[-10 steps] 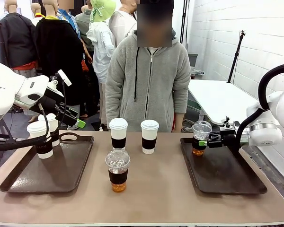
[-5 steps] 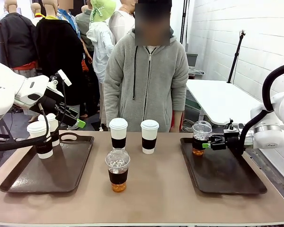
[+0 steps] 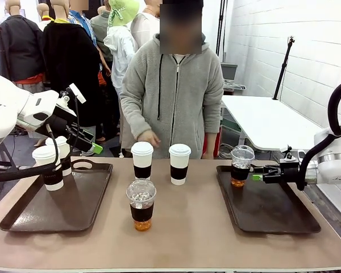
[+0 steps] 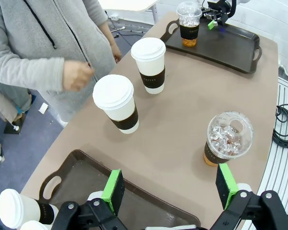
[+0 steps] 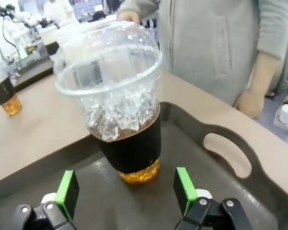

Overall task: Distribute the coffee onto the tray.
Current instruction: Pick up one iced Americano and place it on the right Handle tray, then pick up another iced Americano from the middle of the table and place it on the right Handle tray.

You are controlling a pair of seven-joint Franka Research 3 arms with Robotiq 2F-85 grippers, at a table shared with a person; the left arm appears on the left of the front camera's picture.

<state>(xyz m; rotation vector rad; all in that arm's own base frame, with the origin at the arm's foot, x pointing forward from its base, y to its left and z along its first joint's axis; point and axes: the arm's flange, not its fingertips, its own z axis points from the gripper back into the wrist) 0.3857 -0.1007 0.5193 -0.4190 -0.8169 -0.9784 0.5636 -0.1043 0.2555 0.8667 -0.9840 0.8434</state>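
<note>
Two white lidded cups point(image 3: 47, 168) point(image 3: 61, 149) stand at the far end of the left tray point(image 3: 57, 207). Between the trays stand two more white cups point(image 3: 142, 160) point(image 3: 179, 164), also in the left wrist view point(image 4: 115, 103) point(image 4: 150, 64). One clear amber cup point(image 3: 141, 203) is on the bare table in front of them. The other clear cup point(image 3: 241, 166) point(image 5: 125, 110) stands on the right tray point(image 3: 273, 213). My right gripper point(image 3: 258, 176) point(image 5: 126, 187) is open just to its right, not touching it. My left gripper point(image 3: 91, 147) point(image 4: 170, 188) hangs open above the left tray.
A person in a grey hoodie stands at the far side, one hand point(image 3: 149, 137) point(image 4: 77, 74) just behind the left middle white cup. The other hand point(image 5: 249, 103) hangs beyond the right tray's handle point(image 5: 225, 148). Bare table lies between the trays.
My right gripper has drawn back to the right, away from the clear cup on the right tray. The person's hand has come up behind the left middle white cup. My left arm is still.
</note>
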